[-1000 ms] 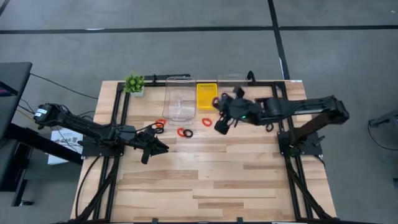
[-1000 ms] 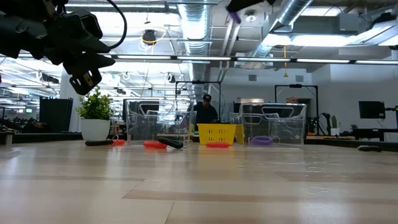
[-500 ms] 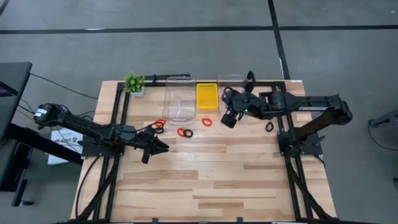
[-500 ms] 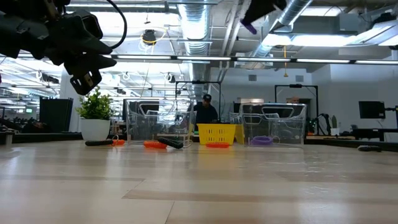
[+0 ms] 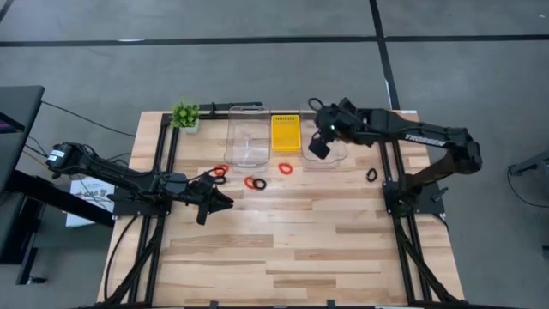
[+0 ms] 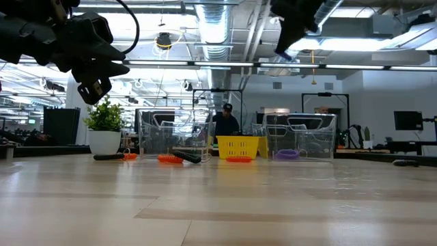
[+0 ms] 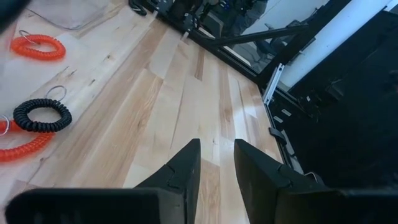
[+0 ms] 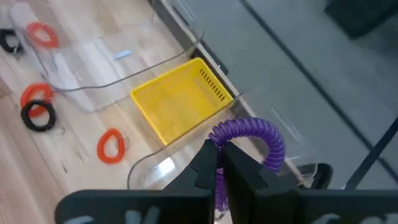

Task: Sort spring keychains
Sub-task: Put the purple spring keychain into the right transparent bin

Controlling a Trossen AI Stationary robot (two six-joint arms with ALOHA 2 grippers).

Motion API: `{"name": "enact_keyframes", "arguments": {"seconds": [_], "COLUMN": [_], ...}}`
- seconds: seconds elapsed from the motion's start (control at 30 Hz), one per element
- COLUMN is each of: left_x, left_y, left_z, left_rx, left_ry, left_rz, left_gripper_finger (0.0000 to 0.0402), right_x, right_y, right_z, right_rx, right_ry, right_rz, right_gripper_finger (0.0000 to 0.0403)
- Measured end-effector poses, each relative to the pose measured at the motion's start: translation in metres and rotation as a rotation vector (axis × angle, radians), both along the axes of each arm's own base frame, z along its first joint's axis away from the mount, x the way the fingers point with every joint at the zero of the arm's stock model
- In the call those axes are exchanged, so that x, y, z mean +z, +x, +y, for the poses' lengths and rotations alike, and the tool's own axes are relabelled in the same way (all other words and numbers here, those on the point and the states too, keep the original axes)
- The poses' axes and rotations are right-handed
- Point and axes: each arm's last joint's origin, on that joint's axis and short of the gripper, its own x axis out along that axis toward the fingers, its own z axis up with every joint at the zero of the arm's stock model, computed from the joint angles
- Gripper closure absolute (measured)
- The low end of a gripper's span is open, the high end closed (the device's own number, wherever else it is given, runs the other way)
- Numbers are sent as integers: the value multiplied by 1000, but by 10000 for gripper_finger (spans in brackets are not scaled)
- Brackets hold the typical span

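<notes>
My right gripper point(image 5: 319, 146) hangs over the right clear container point(image 5: 313, 110), shut on a purple spring keychain point(image 8: 249, 132). Another purple keychain point(image 6: 287, 154) lies inside that container. Red-orange keychains point(image 5: 220, 170) point(image 5: 285, 168) lie flat on the table in front of the left clear container point(image 5: 247, 142). A red-orange and a black one point(image 5: 255, 182) lie together there. A black one point(image 5: 371, 175) lies by the right arm's base. My left gripper point(image 5: 219, 202) waits open at the left, low over the wood, its fingers point(image 7: 186, 168) holding nothing. My right gripper pinches one side of the purple coil point(image 8: 217, 135) between its two fingers. The fingers slant down toward the table's far edge. The loop stands out past the fingertips, lifted clear above the container.
A yellow tray point(image 5: 285, 131) stands between the two clear containers at the far edge. A small green plant point(image 5: 184, 114) is at the far left corner. Bare wood fills the near half of the table point(image 5: 292, 249).
My right gripper has swung toward the table's far edge and a little to the right, tipping further down. It carried the purple keychain from beside the yellow tray to above the right clear container. It has stayed shut.
</notes>
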Motion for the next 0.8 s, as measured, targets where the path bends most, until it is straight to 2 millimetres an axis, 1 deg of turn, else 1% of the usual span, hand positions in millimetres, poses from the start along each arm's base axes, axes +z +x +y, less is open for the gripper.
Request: {"name": "enact_keyframes", "arguments": {"seconds": [0.07,0.23,0.37,0.43,0.53,0.63,0.73,0.8], "left_x": [0,0,0,0,0,0,0,0], "left_y": [0,0,0,0,0,0,-1,-1], "left_z": [0,0,0,0,0,-1,-3,-4], "left_rx": [2,4,7,8,8,3,-13,-19], "left_ry": [-8,-18,-29,-34,-36,-36,-37,-36], "left_rz": [2,4,6,6,7,7,8,8], "left_gripper_finger": [307,307,307,307,307,307,307,307], "right_x": [-7,-38,-73,-92,-122,-144,-156,-157], "right_y": [2,13,27,34,44,52,56,56], "right_z": [-13,-46,-71,-80,-89,-91,-92,-93], "right_rx": [-15,-57,-75,-75,-75,-74,-70,-60], "right_ry": [47,181,301,361,444,485,503,502], "right_rz": [18,99,176,216,277,328,350,352], "right_gripper_finger": [396,396,396,396,396,396,396,396]}}
